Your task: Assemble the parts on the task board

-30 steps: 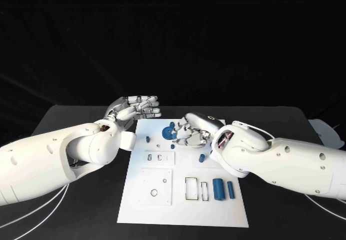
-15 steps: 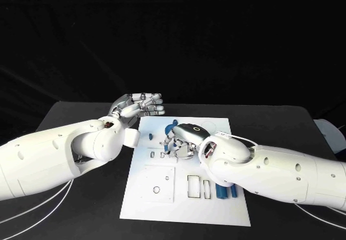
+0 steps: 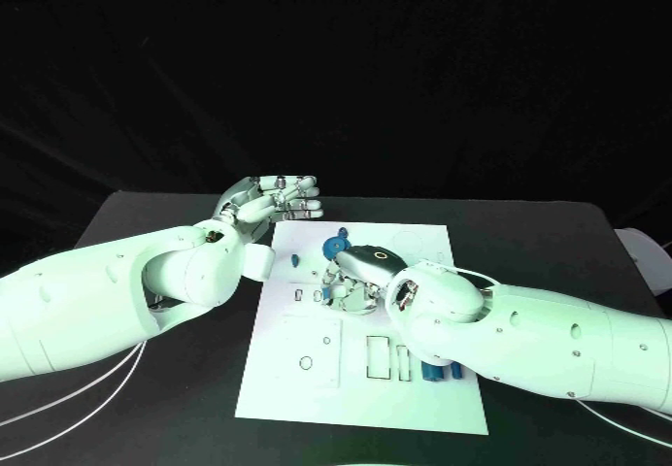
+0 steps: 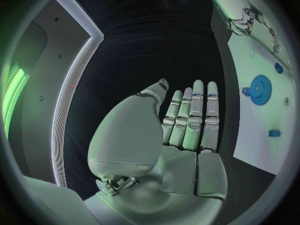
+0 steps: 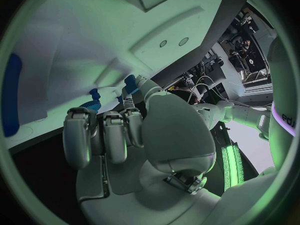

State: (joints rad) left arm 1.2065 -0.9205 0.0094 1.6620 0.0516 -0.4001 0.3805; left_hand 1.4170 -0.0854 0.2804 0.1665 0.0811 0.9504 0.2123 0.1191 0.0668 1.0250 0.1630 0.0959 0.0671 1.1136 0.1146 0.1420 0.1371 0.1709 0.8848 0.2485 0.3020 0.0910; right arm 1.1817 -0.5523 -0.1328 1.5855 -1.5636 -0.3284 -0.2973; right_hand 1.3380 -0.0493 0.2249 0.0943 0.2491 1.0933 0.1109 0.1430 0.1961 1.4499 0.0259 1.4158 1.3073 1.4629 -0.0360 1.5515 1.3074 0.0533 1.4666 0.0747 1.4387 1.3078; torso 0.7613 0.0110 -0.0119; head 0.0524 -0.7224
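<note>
The task board (image 3: pixel 316 383) lies in the middle of the black table (image 3: pixel 154 218), with a blue gear (image 3: pixel 341 245) standing near its far edge and blue bars (image 3: pixel 437 371) lying near its right edge. The right hand (image 3: pixel 358 277) is lowered in front of the gear, beside the small slotted plate; a small blue part appears to be pinched in the curled fingers. The left hand (image 3: pixel 273 201) is held off the board's far left corner, fingers together and straight, holding nothing. A pick-up appears to be done; next, lining the part up with its slot and putting it in are called for.
</note>
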